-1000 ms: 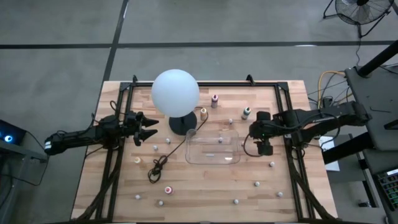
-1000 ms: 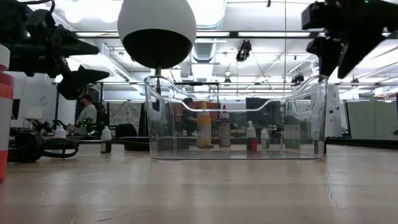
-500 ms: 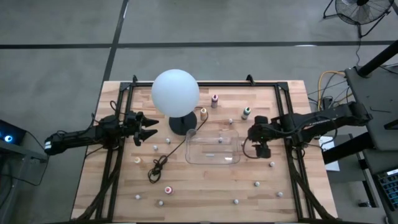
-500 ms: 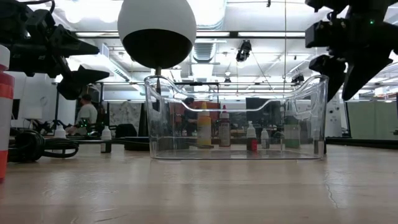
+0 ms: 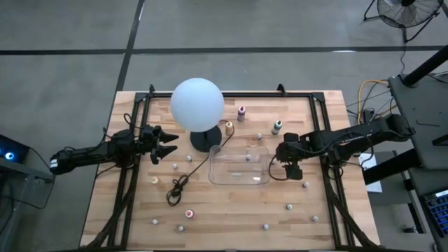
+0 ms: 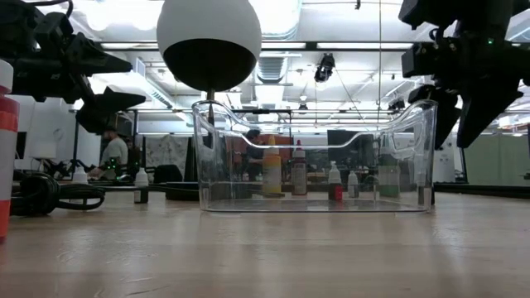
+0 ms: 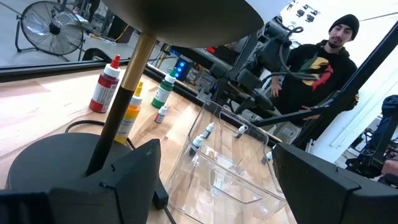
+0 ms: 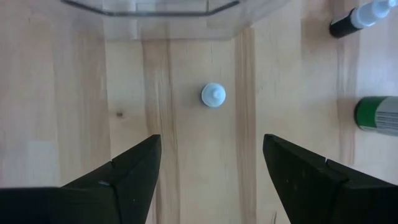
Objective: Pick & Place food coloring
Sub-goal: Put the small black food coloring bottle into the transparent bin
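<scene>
Small food coloring bottles stand scattered over the wooden table; a pink-capped one [image 5: 241, 112], a green one [image 5: 277, 126] and a yellow one [image 5: 229, 127] are at the back. My right gripper [image 5: 290, 165] points down beside the right end of the clear tray [image 5: 240, 166]. It is open over a white-capped bottle [image 8: 213, 95] that stands upright on the table ahead of its fingertips [image 8: 212, 140]. Nothing is between the fingers. My left gripper [image 5: 165, 144] waits open and level at the table's left, near the lamp.
A white globe lamp [image 5: 197, 103] on a black base stands left of the tray, and its cord [image 5: 180, 185] lies coiled toward the near edge. More small bottles [image 5: 290, 207] dot the near half of the table. A person [image 7: 323, 59] is beyond the table.
My right gripper has sunk toward the table beside the tray's right end, still open and pointing down. The bottles have not moved.
</scene>
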